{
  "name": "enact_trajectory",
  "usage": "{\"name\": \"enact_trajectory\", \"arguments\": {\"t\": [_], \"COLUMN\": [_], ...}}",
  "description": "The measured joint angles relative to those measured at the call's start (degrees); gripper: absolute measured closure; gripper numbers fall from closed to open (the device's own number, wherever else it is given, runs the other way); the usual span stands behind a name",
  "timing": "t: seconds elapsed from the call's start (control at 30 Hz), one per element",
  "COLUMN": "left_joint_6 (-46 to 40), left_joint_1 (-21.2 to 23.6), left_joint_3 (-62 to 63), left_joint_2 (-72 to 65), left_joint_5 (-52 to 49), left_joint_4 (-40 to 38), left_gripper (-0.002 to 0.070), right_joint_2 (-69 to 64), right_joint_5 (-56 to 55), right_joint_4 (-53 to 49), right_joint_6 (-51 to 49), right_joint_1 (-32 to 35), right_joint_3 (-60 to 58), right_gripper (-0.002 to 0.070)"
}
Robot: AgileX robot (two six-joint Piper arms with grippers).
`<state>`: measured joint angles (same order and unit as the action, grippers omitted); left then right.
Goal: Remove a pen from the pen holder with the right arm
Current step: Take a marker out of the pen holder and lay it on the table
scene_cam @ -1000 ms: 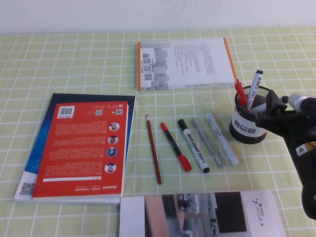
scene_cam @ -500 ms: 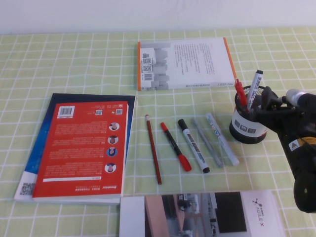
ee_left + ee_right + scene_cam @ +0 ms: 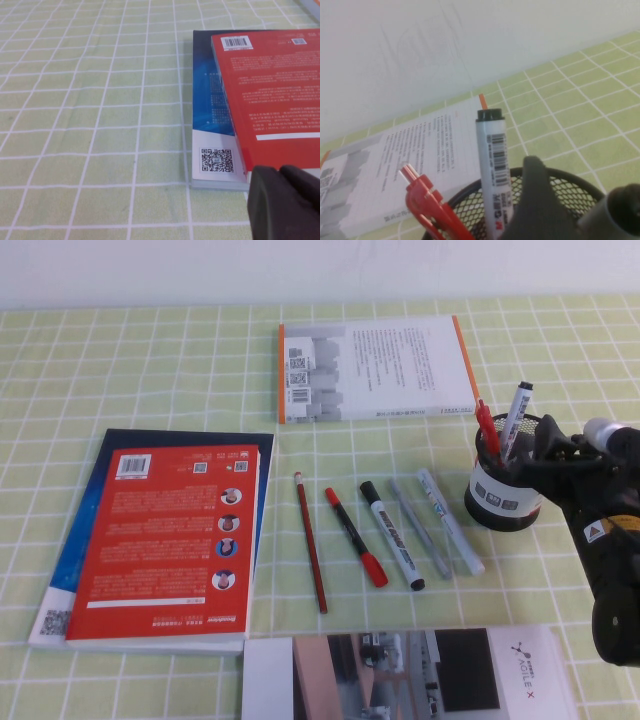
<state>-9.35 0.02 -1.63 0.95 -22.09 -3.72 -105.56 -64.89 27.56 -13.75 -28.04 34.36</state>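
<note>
The pen holder (image 3: 500, 495) stands at the right side of the table, with a white marker (image 3: 515, 415) and a red pen (image 3: 486, 425) sticking up out of it. My right gripper (image 3: 548, 442) is at the holder's right rim, jaws open and clamped on nothing. In the right wrist view one finger (image 3: 535, 195) sits just beside the marker, over the mesh.

My main worry is the closing. The marker leans, and if I catch only its edge it can twist out and drop back in. If a finger hooks the mesh rim, lifting drags the whole holder along or tips it over.

The holder looks light, so a sideways push from the arm could slide it towards the loose pens (image 3: 400, 535) lying in a row just to its left and scatter them.

The red pen stands close to the marker. Jaws set too wide could take both, or knock the red one out.

A slanted pull could also jam the marker against the rim, so I judge a straight upward lift to be safer.

The left gripper (image 3: 282, 200) hangs closed and empty just short of the books, well apart from all this, and I see no risk there
</note>
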Motion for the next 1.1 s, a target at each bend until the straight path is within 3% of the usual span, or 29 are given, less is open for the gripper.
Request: {"name": "enact_trajectory", "arguments": {"t": [0.2,0.73,1.1], "left_joint_6": [0.00,0.00,0.00], "left_joint_1": [0.00,0.00,0.00], "left_joint_3": [0.00,0.00,0.00], "left_joint_2": [0.00,0.00,0.00], "left_joint_5": [0.00,0.00,0.00], "left_joint_4": [0.00,0.00,0.00], "left_gripper": [0.0680,0.0680,0.0680], "right_joint_2": [0.00,0.00,0.00], "right_joint_5": [0.00,0.00,-0.38], "right_joint_4": [-1.61,-2.76,-3.10], "right_joint_6": [-0.12,-0.22,-0.32], "right_joint_1": [0.00,0.00,0.00], "right_joint_3": [0.00,0.00,0.00], "right_gripper": [0.0401,0.0556,0.0574]}}
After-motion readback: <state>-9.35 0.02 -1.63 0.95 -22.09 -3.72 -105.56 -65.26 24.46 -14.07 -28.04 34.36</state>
